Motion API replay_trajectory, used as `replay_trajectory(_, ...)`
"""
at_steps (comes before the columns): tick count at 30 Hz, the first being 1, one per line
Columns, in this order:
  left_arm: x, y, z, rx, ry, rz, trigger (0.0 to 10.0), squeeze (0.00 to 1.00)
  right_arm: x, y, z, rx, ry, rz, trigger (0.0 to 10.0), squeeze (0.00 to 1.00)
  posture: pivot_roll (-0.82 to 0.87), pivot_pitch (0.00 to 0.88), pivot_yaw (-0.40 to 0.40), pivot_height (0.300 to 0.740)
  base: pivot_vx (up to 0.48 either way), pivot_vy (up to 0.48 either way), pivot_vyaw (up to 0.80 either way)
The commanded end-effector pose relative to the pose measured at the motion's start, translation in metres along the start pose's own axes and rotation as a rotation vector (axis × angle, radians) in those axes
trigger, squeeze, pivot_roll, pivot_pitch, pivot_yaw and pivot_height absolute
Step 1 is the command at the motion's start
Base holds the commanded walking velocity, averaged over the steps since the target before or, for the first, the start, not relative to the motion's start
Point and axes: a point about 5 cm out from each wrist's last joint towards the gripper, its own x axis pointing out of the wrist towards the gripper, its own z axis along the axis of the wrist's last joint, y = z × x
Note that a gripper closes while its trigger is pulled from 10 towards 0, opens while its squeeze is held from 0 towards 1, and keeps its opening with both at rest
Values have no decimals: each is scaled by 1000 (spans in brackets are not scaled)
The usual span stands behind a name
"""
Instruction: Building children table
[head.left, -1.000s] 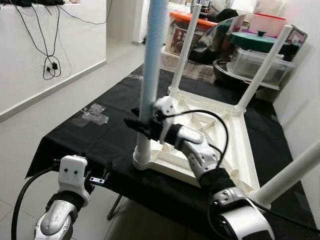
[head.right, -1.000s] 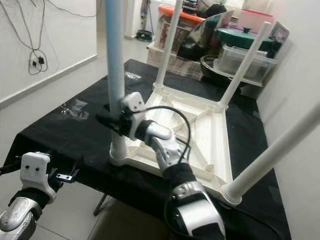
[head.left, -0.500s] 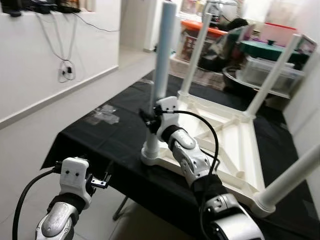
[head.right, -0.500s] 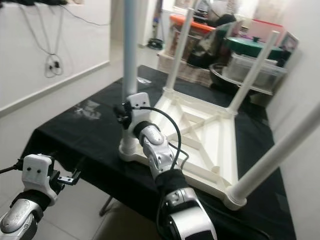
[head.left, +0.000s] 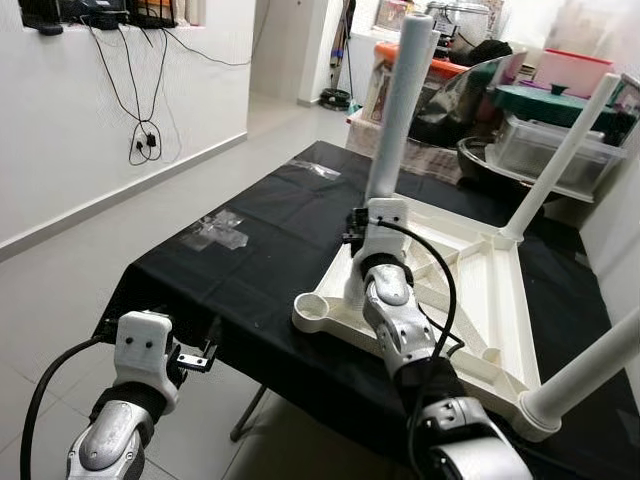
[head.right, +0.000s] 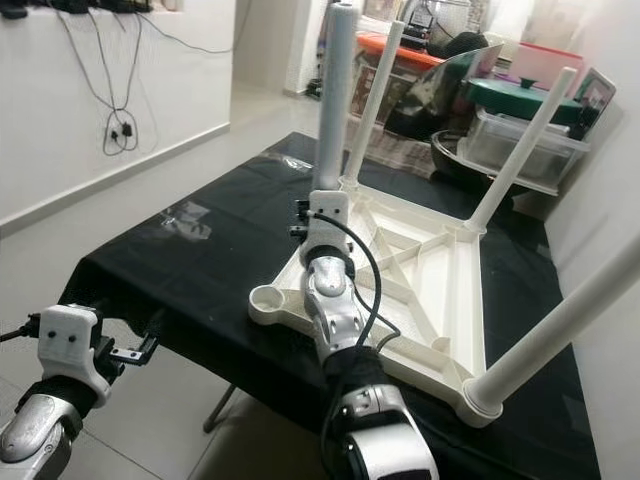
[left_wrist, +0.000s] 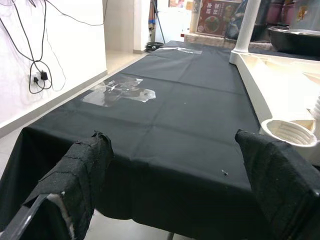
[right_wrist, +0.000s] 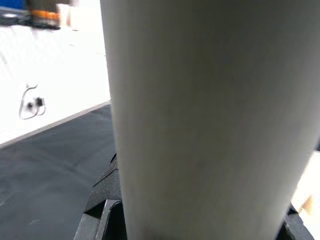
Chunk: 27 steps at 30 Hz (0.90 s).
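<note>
Black-clothed table (head.left: 250, 250) in a white-walled room, cluttered storage tubs behind. Upside down on the cloth, white plastic children's tabletop (head.left: 470, 290) with three round white legs already standing in its corner sockets. Fourth white plastic leg (head.left: 398, 100) held upright in the right gripper (head.left: 360, 225), fingers clamped round its lower part, clear of the tabletop and hanging close beside the empty near-left corner socket. Nearest to the robot's left, empty round threaded corner socket (head.left: 322, 310), open and waiting. Leg's long axis near vertical, so the coming move judged to be a carry back toward the robot and left, then straight down into that socket. Left gripper (left_wrist: 175, 180) low at the table's near edge, fingers spread apart, holding nothing, socket just ahead.
</note>
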Motion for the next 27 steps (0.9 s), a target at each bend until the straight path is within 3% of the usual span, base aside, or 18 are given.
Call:
replay_trajectory(1,1,1,-1,2,0,0,10000,0,-6,-4,-32,28,166,-26,0,0,128,0,-181,740,0,0,0)
replay_trajectory(3,1,1,-1,2,0,0,10000,0,-6,-4,-32,28,166,-26,0,0,128,0,-181,740,0,0,0)
replay_trajectory(5,2,1,-1,4,0,-2,10000,0,-7,9,-32,126,212,101,0,0,121,0,-178,740,0,0,0)
replay_trajectory(6,2,1,-1,4,0,-2,10000,0,-7,9,-32,126,212,101,0,0,121,0,-178,740,0,0,0)
replay_trajectory(8,5,1,-1,5,-3,-4,10000,0,-6,17,-26,231,212,195,0,0,122,0,-179,740,0,0,0)
replay_trajectory(11,5,1,-1,4,-5,-5,10000,0,-5,17,-21,261,194,216,0,0,123,0,-179,740,0,0,0)
replay_trajectory(15,6,2,0,5,-7,-4,10000,0,3,18,-2,328,149,289,0,0,121,0,-177,740,0,0,0)
replay_trajectory(16,6,2,-1,5,-7,-5,10000,0,6,21,11,368,117,375,0,0,119,0,-173,740,0,0,0)
replay_trajectory(17,7,2,-1,5,-8,-6,10000,0,9,23,25,377,66,446,0,0,119,0,-173,740,0,0,0)
replay_trajectory(21,9,2,0,6,-12,-8,10000,0,10,23,39,344,-19,516,0,0,117,0,-172,740,0,0,0)
replay_trajectory(27,9,3,0,7,-13,-9,10000,0,2,25,32,280,-37,603,0,0,122,0,-172,740,0,0,0)
